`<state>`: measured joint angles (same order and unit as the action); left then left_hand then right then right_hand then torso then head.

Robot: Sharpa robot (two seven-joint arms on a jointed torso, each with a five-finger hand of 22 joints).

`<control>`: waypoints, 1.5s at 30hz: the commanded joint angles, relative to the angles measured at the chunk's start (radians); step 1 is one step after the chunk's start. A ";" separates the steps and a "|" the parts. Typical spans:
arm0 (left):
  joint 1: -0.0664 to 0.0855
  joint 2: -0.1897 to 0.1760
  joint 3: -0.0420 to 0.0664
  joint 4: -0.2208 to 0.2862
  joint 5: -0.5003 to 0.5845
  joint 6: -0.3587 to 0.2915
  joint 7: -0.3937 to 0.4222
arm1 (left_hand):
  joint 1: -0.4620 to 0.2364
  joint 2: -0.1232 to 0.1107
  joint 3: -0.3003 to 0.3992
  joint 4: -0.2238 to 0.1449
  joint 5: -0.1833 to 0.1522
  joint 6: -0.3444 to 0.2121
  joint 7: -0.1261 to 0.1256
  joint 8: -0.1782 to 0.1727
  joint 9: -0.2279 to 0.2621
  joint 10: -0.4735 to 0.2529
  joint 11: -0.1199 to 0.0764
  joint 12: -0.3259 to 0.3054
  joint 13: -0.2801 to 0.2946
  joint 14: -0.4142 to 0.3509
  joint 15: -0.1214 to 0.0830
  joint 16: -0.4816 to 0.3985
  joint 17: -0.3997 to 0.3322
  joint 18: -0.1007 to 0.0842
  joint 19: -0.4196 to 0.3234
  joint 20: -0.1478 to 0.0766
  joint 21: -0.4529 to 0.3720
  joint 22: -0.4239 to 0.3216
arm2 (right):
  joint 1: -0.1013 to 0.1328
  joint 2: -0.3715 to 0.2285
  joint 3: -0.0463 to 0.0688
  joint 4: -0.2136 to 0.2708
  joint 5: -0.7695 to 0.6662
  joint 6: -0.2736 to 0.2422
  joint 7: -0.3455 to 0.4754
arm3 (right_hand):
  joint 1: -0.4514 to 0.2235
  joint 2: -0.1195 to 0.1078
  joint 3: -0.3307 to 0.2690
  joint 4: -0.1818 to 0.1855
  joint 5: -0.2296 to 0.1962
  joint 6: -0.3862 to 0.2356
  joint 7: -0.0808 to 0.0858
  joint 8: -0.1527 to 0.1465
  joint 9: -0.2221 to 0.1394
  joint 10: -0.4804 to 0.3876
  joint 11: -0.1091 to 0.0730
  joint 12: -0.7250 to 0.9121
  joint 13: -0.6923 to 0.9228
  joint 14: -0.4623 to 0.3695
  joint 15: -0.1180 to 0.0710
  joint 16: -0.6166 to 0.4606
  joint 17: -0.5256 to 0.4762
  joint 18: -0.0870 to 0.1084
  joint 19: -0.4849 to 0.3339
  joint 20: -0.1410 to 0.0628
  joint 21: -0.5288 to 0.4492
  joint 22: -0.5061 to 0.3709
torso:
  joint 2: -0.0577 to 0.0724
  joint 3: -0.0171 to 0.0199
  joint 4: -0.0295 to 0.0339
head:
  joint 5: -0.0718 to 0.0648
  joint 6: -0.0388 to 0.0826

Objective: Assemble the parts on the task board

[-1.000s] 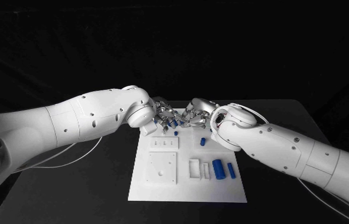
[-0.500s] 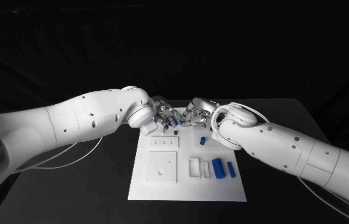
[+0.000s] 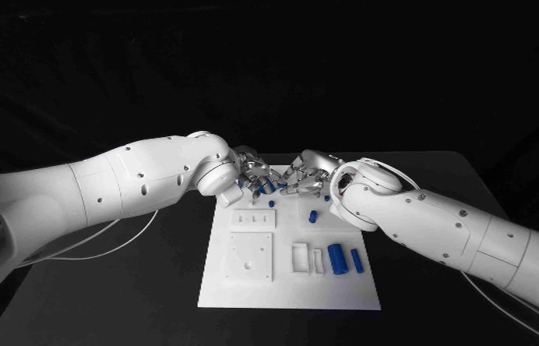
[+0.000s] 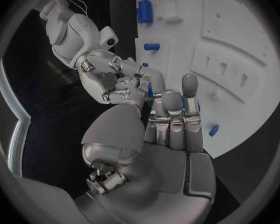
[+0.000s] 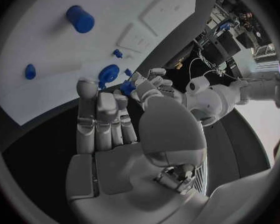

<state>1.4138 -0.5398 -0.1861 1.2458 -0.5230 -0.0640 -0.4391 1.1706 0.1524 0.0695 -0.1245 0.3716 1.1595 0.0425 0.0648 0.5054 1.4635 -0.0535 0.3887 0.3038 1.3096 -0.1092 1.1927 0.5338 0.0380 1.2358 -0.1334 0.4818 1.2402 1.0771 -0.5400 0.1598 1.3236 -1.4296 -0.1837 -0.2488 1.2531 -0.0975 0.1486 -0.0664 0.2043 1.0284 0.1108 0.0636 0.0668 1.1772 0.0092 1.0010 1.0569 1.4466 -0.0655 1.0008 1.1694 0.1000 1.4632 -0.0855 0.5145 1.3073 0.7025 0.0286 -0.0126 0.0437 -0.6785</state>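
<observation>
**Task board and hands: stock of visible items**

The task board [image 3: 225, 295] is taken as the landmark. On its near part, a square white plate [image 3: 251, 257] with small holes is seen, and beside it a white block [image 3: 301, 258]. Just beside that block a large blue cylinder [image 3: 336, 259] and a slimmer blue pin [image 3: 357, 262] are laid side by side. Further in, a white slotted plate [image 3: 254, 219] is found, with a small blue part [image 3: 313, 217] near it. A small blue peg [image 3: 273, 203] is placed just beyond the slotted plate.

At the board's far edge the left hand [image 3: 254, 180] and right hand [image 3: 301, 176] are brought together, fingertips touching. A blue part [image 5: 127, 87] is pinched between the fingers of both hands; the rest of their fingers are held extended. A blue disc [image 5: 108, 74] is visible just beside the right hand's fingertips.
</observation>
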 commanded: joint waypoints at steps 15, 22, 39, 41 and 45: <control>0.000 -0.068 -0.003 0.012 -0.102 -0.058 0.005 | -0.001 -0.027 0.047 -0.071 0.020 0.076 -0.047 0.002 0.238 0.047 -0.013 0.027 0.019 0.030 -0.011 0.018 0.030 -0.019 0.029 -0.006 -0.019 0.031 | -0.013 -0.198 0.068 0.063 0.125 0.051 0.110 | 0.030 0.012 -0.010 -0.050 0.058 -0.011 0.003 -0.001 -0.002 -0.033 0.001 -0.016 -0.038 -0.013 0.008 -0.023 -0.026 0.017 0.042 0.011 -0.089 0.042 | -0.002 0.0015 -0.0050 | 0.013 -0.018; 0.000 -0.109 -0.009 0.051 -0.137 -0.090 -0.004 | -0.007 -0.028 0.046 -0.077 0.030 0.083 -0.049 0.003 0.228 0.048 -0.015 0.032 0.028 0.041 -0.012 0.008 0.050 -0.020 0.041 -0.007 -0.035 0.045 | -0.012 -0.219 0.121 0.024 0.162 -0.011 0.136 | 0.020 0.008 0.007 -0.046 0.079 -0.003 0.002 -0.001 -0.002 -0.030 -0.001 -0.015 -0.044 -0.013 0.006 -0.026 -0.029 0.016 0.045 0.009 -0.094 0.042 | -0.002 0.0020 -0.0001 | 0.015 -0.020; -0.006 -0.215 -0.047 0.248 -0.285 -0.261 0.013 | -0.022 -0.062 0.069 -0.078 0.143 0.120 -0.057 0.001 0.231 0.051 -0.020 0.084 0.038 0.085 -0.018 0.021 0.130 -0.018 0.069 -0.012 -0.047 0.072 | 0.016 -0.195 0.155 -0.153 0.236 -0.192 0.210 | 0.010 0.000 0.030 -0.046 0.131 0.005 0.000 -0.001 -0.002 -0.027 -0.004 -0.022 -0.054 -0.016 0.004 -0.053 -0.052 0.005 0.043 0.005 -0.145 0.025 | 0.000 0.0004 -0.0001 | 0.026 -0.039; -0.009 -0.216 -0.049 0.255 -0.287 -0.274 0.011 | -0.026 -0.065 0.075 -0.079 0.145 0.122 -0.058 0.001 0.225 0.051 -0.020 0.088 0.038 0.087 -0.018 0.019 0.138 -0.018 0.071 -0.011 -0.050 0.077 | 0.018 -0.192 0.156 -0.158 0.244 -0.196 0.209 | 0.005 -0.001 0.031 -0.044 0.153 0.006 0.000 -0.001 -0.002 -0.026 -0.004 -0.021 -0.053 -0.015 0.003 -0.052 -0.052 0.004 0.044 0.004 -0.145 0.025 | 0.000 0.0004 -0.0009 | 0.028 -0.042; -0.016 -0.216 -0.053 0.266 -0.287 -0.287 0.007 | -0.028 -0.070 0.075 -0.079 0.148 0.129 -0.059 0.002 0.224 0.052 -0.020 0.093 0.040 0.091 -0.018 0.021 0.151 -0.018 0.074 -0.012 -0.053 0.080 | 0.020 -0.187 0.156 -0.162 0.254 -0.200 0.204 | -0.001 -0.004 0.032 -0.041 0.172 0.006 0.000 -0.001 -0.002 -0.028 -0.005 -0.023 -0.054 -0.016 0.003 -0.054 -0.054 0.004 0.044 0.003 -0.149 0.023 | 0.000 0.0003 -0.0026 | 0.031 -0.051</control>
<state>1.3993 -0.7561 -0.2387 1.5061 -0.7841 -0.2993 -0.4393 1.1378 0.0879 0.1210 -0.1826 0.5179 1.1795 0.0625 0.0590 0.5352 1.4648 -0.0663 0.4781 0.3429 1.3941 -0.1254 1.2115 0.6823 0.0381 1.3011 -0.1465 0.4345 1.3081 1.0967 -0.7287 0.3154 1.1623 -1.2017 -0.3527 -0.0635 1.2630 -0.0998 0.1758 -0.1103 0.3727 1.0290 0.1105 0.0636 0.0662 1.1492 0.0089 0.9826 1.0040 1.4346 -0.0609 0.9505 1.1170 0.1001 1.4667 -0.0820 0.3708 1.3081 0.7023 0.0286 -0.0135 0.0731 -0.7251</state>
